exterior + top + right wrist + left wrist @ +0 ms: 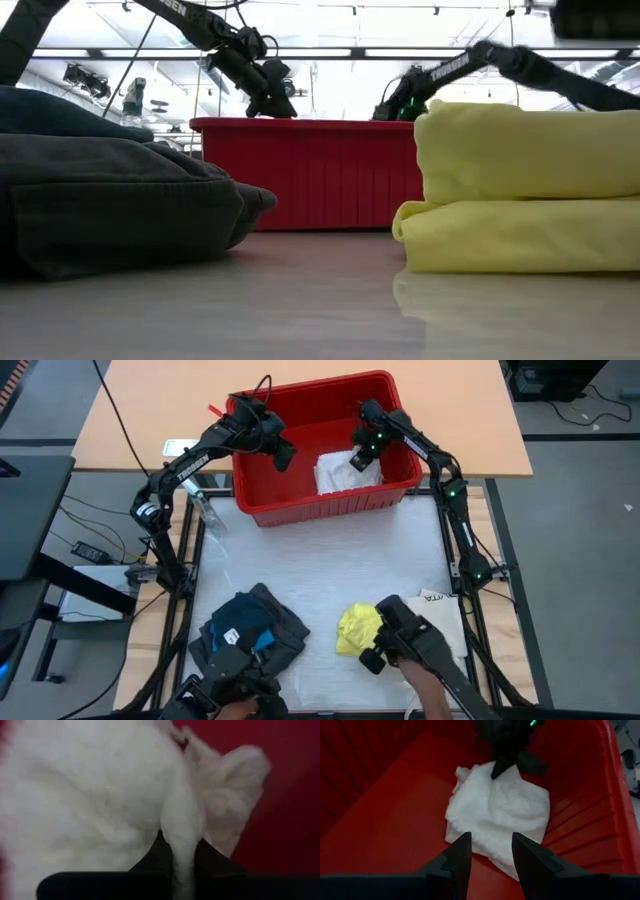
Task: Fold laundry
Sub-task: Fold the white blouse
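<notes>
Reaching down into the red bin (pixel 300 510), the right pincer (pixel 360 459) is clamped on a fold of the white cloth (pixel 340 472) lying there, while the left pincer (pixel 283 457) hovers nearby, fingers apart.

A: What finish do the two arms have?

B: Both are matt black, built from slim tubular links joined by bulkier rounded joints. The left arm (pixel 190 460) carries white lettering along its upper link, and the right arm (pixel 455 510) shows the same white lettering in the low view.

A: Any lights or cables?

B: Small green lights glow on the right arm, near its wrist and at a joint further down. Black cables loop over the left arm's wrist.

A: And the fingers?

B: The left gripper (pixel 490 862) has two flat, dark, wedge-shaped fingers. The right gripper (pixel 181 865) matches it.
</notes>
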